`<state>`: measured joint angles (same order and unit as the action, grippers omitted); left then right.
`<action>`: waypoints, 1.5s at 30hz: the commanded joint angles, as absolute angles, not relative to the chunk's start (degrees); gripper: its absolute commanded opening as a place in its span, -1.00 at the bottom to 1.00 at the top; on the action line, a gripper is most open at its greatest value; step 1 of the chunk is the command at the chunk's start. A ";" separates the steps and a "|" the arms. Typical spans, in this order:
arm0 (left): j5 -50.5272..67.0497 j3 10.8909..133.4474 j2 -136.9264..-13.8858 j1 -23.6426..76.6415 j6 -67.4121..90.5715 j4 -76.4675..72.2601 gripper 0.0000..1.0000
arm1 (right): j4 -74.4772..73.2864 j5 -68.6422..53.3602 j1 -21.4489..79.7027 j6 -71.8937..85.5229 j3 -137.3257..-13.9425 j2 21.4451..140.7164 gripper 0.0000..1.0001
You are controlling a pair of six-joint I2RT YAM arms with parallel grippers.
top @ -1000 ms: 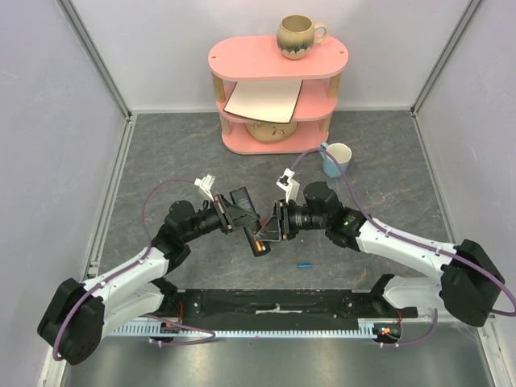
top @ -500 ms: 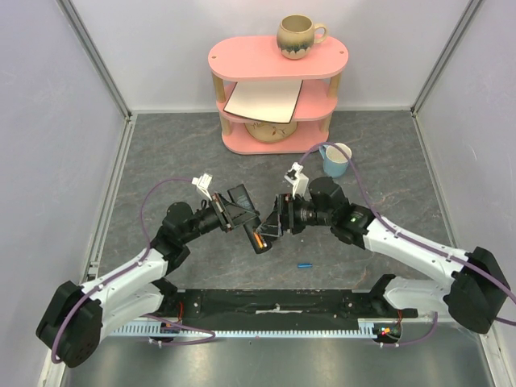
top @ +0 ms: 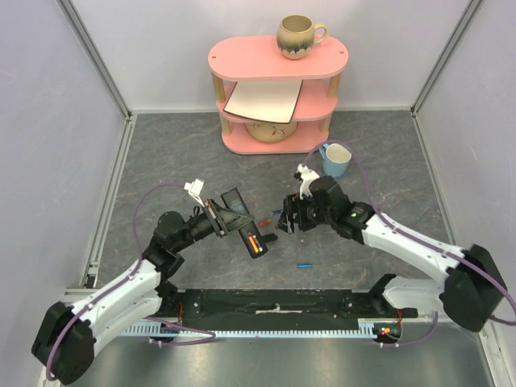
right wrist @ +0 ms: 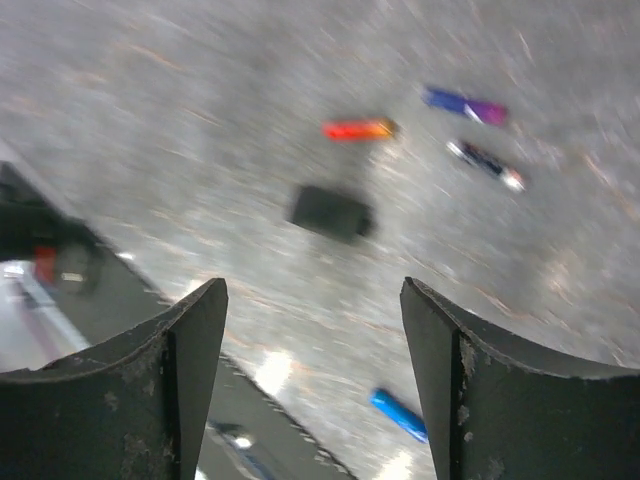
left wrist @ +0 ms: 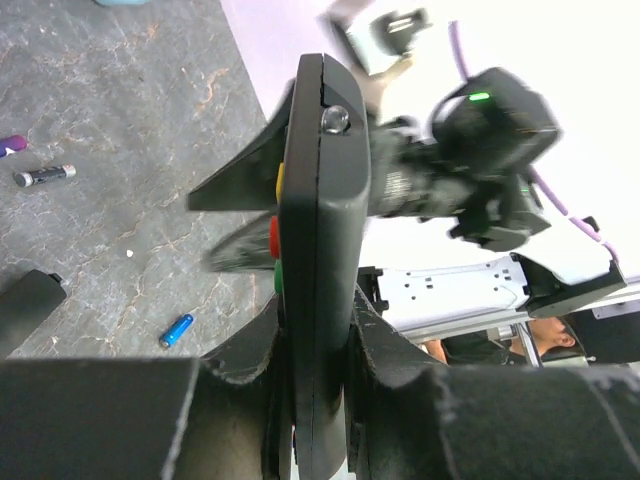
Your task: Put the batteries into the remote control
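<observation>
My left gripper [top: 232, 222] is shut on the black remote control [top: 250, 238], holding it edge-on above the table [left wrist: 318, 200]. An orange battery [top: 254, 244] shows in the remote's open back. My right gripper [top: 284, 221] hangs open and empty just right of the remote, its jaws wide apart [right wrist: 312, 300]. Loose batteries lie on the grey table: a blue one [top: 304, 264] [right wrist: 400, 415] [left wrist: 176, 330], a red-orange one [right wrist: 358, 129], a purplish one [right wrist: 465, 105] and a dark one [right wrist: 487, 163] [left wrist: 45, 176].
A small black rectangular piece [right wrist: 330, 213] lies on the table near the batteries. A pink shelf [top: 274, 81] with a mug [top: 298, 36] on top stands at the back. A light blue cup [top: 337, 159] sits behind my right arm. A black rail [top: 274, 302] runs along the near edge.
My right gripper has opened and pulled back from the remote toward the right. My left arm has shifted a little left with the remote still held.
</observation>
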<state>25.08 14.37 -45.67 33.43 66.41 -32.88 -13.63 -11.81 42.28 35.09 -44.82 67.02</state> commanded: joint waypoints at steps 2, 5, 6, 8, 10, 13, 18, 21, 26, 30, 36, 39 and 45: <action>21.01 13.45 -34.91 32.78 62.33 -26.30 -0.96 | -15.64 -3.09 46.05 26.99 -43.15 73.46 0.54; 19.34 13.36 -29.90 32.78 60.91 -21.89 -0.96 | -15.30 -0.62 47.72 25.84 -45.17 77.67 0.55; 18.99 13.27 -28.93 32.70 60.82 -21.36 -0.96 | -14.77 -0.53 48.16 25.67 -45.52 78.65 0.55; 18.63 13.01 -27.17 32.70 60.65 -20.39 -0.96 | -13.36 -0.35 49.21 24.18 -46.67 81.11 0.55; 18.72 12.83 -26.46 32.70 60.64 -19.78 -0.96 | -12.92 3.15 51.14 22.16 -48.33 82.70 0.56; 18.98 12.39 -25.58 32.61 60.64 -19.51 -0.96 | -12.57 5.79 53.34 17.76 -50.35 85.69 0.60; 18.90 11.87 -23.65 32.61 60.73 -19.25 -0.96 | -10.64 6.33 54.58 11.79 -51.85 89.47 0.66; 18.90 11.51 -22.59 32.69 61.08 -19.16 -0.96 | -10.20 6.24 54.67 9.50 -52.73 91.84 0.64; 18.81 11.16 -21.27 32.61 61.26 -18.63 -0.96 | -10.20 5.89 54.76 8.88 -54.05 95.45 0.56; 18.81 10.99 -21.27 32.61 61.44 -18.63 -0.96 | -9.32 5.01 54.84 9.32 -54.32 97.03 0.50; 18.90 10.99 -21.53 32.61 61.44 -18.72 -0.96 | -8.88 5.10 55.02 10.20 -53.35 96.33 0.48; 18.99 10.90 -21.97 32.61 61.52 -19.07 -0.96 | -8.70 4.92 55.02 10.55 -52.74 96.07 0.47; 19.07 10.64 -22.59 32.61 61.87 -19.69 -0.96 | -7.47 4.92 55.11 11.86 -51.42 94.75 0.42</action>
<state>19.53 10.85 -22.26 33.08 63.07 -16.84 -10.52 4.67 54.65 10.94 -52.12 96.60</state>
